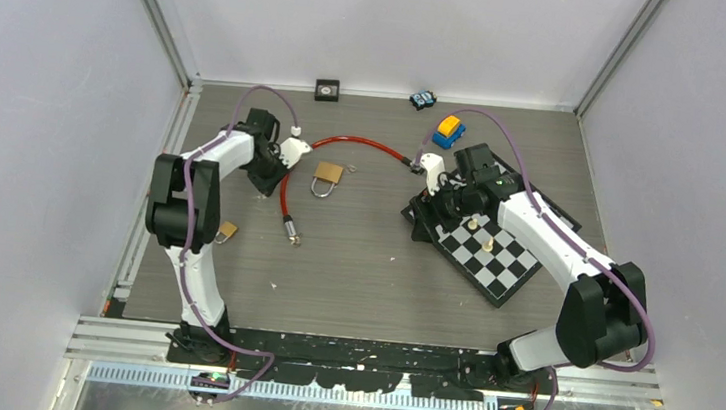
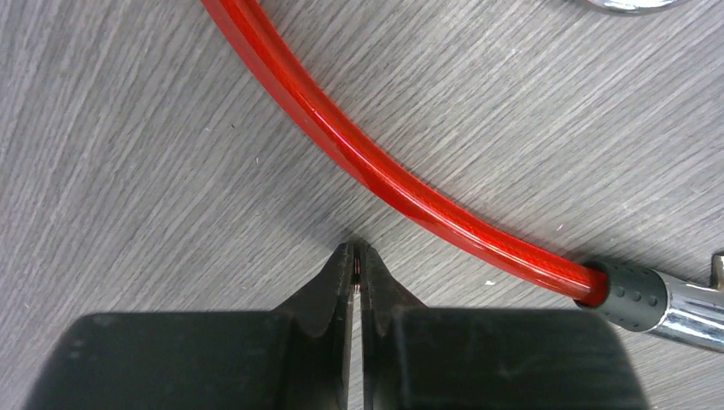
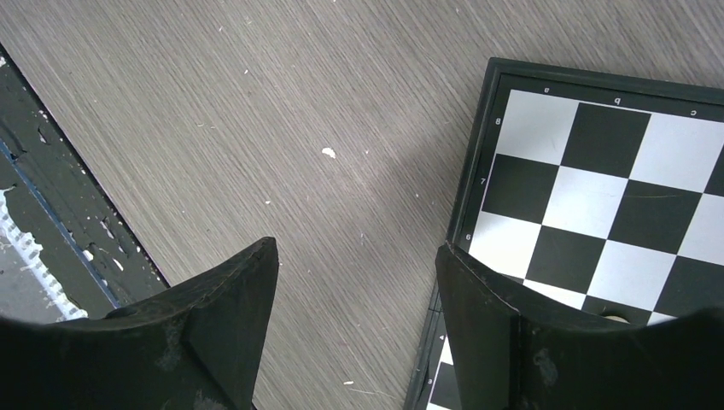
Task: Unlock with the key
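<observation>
A brass padlock lies on the table with a small metal piece by its top corner, perhaps the key. A red cable lock curves round it; its metal-tipped end lies close to my left gripper. My left gripper is down at the table just left of the cable, jaws pressed together with a thin shiny sliver pinched at the tips; too little shows to name it. My right gripper hangs open over the chessboard's left edge, holding nothing.
A chessboard with two pale pieces lies under the right arm. A second small padlock sits by the left arm. A blue and yellow toy car, a black box and a blue toy stand near the back wall.
</observation>
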{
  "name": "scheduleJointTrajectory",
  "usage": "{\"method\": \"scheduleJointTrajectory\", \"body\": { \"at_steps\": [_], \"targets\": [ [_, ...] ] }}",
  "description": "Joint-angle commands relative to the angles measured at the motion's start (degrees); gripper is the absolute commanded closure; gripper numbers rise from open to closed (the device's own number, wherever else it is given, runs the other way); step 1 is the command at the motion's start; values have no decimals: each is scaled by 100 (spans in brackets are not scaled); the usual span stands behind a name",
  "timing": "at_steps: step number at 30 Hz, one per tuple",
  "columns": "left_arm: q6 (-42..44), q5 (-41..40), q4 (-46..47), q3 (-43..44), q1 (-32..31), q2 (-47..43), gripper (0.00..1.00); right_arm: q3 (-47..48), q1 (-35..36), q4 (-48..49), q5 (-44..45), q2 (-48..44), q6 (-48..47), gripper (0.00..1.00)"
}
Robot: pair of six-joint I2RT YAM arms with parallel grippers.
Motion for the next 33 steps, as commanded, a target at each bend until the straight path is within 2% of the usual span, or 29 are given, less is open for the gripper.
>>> {"method": "scheduleJointTrajectory", "body": {
  "at_steps": [1,4,8,11,14,18,25,29,33],
  "targets": [
    [-106,107,77,-148,27,-381,98,232,-4,-74,-116,22,-48,28],
    [-294,250,-171,-187,27,-850,100,241,-8,-77,-96,4,-45,28],
    [-587,906,-529,-342,-115,-1787,100,249,-8,-79,-119,8,-48,28],
    [-737,1267,-745,-456,-590,-2375,100,263,-8,-94,-105,31,-49,28],
    [-835,1335,-745,-589,-1378,-2599,100,280,-10,-78,5,15,-46,30],
    [-992,1373,-573,-548,-2574,-2509,100,295,-183,88,312,-58,161,32],
    [-1207,1014,-229,-430,-4105,-1740,100,227,-1080,433,554,-318,633,32],
    [-1300,629,166,-570,-4618,-1358,100,232,-1467,449,532,-365,759,32],
    [-1394,778,378,-703,-4702,-1404,100,200,-1695,383,-42,-403,724,32]
  ]
}}
